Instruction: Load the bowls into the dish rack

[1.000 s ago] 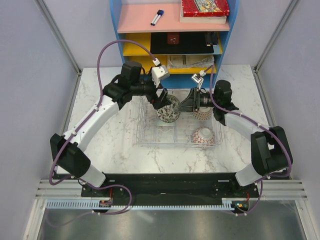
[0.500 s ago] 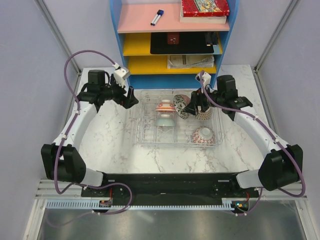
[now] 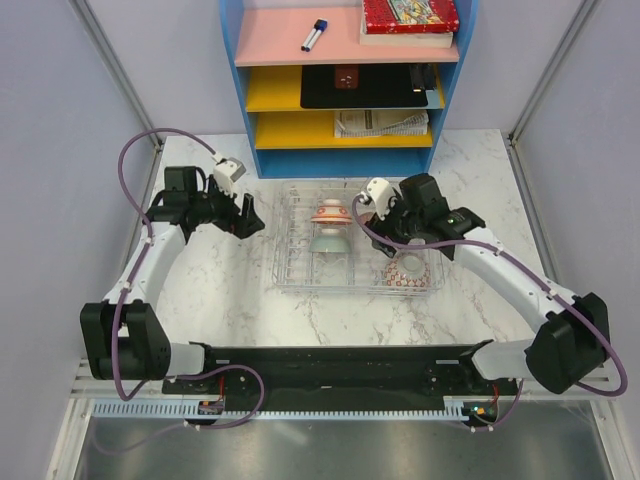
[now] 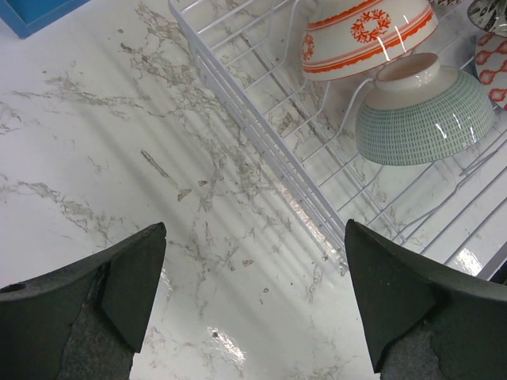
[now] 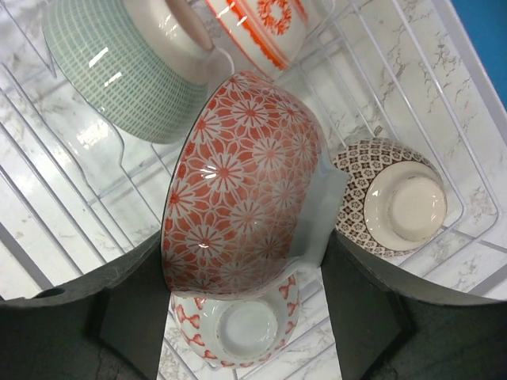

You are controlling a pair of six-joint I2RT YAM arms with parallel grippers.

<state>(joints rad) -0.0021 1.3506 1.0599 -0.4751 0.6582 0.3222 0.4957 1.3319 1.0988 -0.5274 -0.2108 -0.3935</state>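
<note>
right tool [image 5: 245, 269]: closed on a red flower-patterned ceramic bowl [image 5: 242, 190], held tilted above the clear ribbed plastic dish rack [image 4: 261, 134].
in the rack: grey-green ribbed bowl [image 5: 119, 71]; orange-banded white bowl [image 5: 261, 28]; brown-patterned bowl [image 5: 372, 170], upside down; red-and-white bowl [image 5: 238, 324], upside down beneath the held one.
left tool [image 4: 253, 237]: jaws wide apart, empty, over the white marble table [image 4: 103, 142] just left of the rack.

Brightness: you had bright, even overhead light in all three views.
Glare: white hotspots sat on the marble table [image 4: 230, 344] and the flowered bowl [image 5: 207, 170].
Shadows: soft streaks fell beside the dish rack [image 4: 261, 134].
Focus: your wrist views were sharp mid-frame, soft at the dark bottom corners.
</note>
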